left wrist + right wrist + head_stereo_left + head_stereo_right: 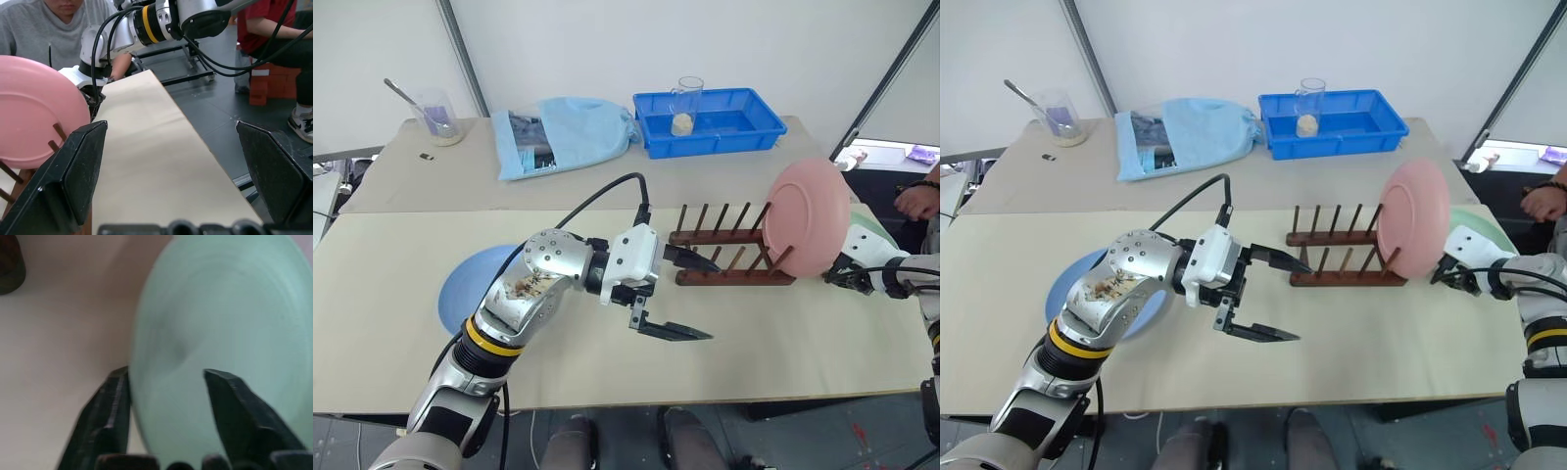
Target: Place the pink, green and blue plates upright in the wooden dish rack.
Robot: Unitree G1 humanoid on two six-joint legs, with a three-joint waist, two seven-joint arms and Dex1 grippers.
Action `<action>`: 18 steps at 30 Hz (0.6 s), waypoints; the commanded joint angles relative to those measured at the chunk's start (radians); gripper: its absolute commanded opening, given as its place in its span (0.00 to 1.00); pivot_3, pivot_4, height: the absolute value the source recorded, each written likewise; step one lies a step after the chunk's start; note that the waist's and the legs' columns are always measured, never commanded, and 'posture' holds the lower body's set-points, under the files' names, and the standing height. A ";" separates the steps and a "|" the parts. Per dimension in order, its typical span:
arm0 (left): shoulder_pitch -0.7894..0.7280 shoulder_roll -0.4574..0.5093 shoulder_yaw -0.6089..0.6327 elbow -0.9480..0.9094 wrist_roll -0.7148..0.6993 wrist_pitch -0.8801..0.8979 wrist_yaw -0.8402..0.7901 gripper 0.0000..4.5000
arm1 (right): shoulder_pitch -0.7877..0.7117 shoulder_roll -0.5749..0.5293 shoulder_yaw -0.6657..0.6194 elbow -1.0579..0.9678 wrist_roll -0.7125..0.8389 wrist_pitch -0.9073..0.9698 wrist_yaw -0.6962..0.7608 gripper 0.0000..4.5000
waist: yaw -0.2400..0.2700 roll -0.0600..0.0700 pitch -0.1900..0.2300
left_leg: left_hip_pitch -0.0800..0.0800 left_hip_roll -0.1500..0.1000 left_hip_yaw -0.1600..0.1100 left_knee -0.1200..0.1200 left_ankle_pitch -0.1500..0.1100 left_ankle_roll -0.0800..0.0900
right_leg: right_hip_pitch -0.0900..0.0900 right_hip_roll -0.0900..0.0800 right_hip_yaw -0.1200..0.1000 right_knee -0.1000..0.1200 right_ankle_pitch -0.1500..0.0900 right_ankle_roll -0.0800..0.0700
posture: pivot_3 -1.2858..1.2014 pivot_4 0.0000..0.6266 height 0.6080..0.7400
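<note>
Pink plate racked; two plates flat on pale bench.

Bench (401, 294) beige, white walls behind. Pink plate (808, 217) upright at the rack's (729, 257) right end. Blue plate (470, 284) under left arm. Left tool (680, 294) wide open, empty, over bare bench. Right tool (166, 387) part open, straddling the green plate's (230, 333) edge near the bench's right edge; contact unclear.

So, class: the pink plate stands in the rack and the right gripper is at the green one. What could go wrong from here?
1. The right gripper straddles the green plate at its rim only; a shallow hold might slip when lifted.
2. The pink plate stands at the wooden dish rack end nearest that arm, so bringing the green plate in could knock it.
</note>
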 commanded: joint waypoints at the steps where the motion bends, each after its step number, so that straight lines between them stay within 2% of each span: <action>1: -0.018 -0.001 0.013 -0.024 -0.002 -0.007 0.011 1.00 | -0.006 -0.009 -0.017 0.027 0.007 -0.020 -0.008 0.27 | 0.000 0.000 0.000 | 0.000 0.000 0.000 0.000 0.000 0.000 | 0.000 0.000 0.000 0.000 0.000 0.000 | 0.52 0.24 1.00; 4: -0.018 0.000 0.019 -0.023 -0.007 -0.003 0.013 1.00 | 0.004 -0.007 -0.034 0.022 0.028 -0.015 -0.002 0.04 | -0.001 0.000 0.000 | 0.000 0.000 0.000 0.001 0.000 0.000 | 0.001 0.000 0.000 0.000 0.001 0.001 | 0.52 0.24 1.00; 5: -0.019 0.001 0.022 -0.021 -0.009 -0.001 0.013 1.00 | 0.009 -0.009 -0.041 0.016 0.035 -0.013 -0.002 0.00 | -0.001 0.000 0.000 | 0.001 0.000 0.000 0.001 0.000 0.000 | 0.001 0.000 0.000 0.000 0.001 0.001 | 0.52 0.24 1.00; 11: -0.008 0.031 0.076 -0.026 -0.054 0.038 0.016 1.00 | 0.110 -0.095 -0.133 -0.136 0.089 0.036 -0.014 0.00 | 0.005 0.000 0.000 | 0.004 0.000 -0.001 0.001 0.000 0.000 | 0.004 0.000 0.000 0.000 0.000 0.001 | 0.52 0.24 1.00; 15: 0.013 0.069 0.135 -0.047 -0.103 0.082 0.028 1.00 | 0.197 -0.188 -0.266 -0.348 0.123 0.096 -0.092 0.00 | 0.006 0.002 0.000 | 0.002 -0.001 -0.001 0.000 0.000 0.000 | 0.002 -0.001 0.000 0.000 0.000 0.002 | 0.52 0.24 1.00; 18: 0.027 0.089 0.184 -0.062 -0.135 0.117 0.059 1.00 | 0.200 -0.189 -0.388 -0.568 0.204 0.159 -0.118 0.00 | -0.008 0.002 -0.001 | 0.000 0.000 0.000 0.000 0.000 0.000 | -0.001 -0.001 0.001 0.001 0.000 0.002 | 0.52 0.24 1.00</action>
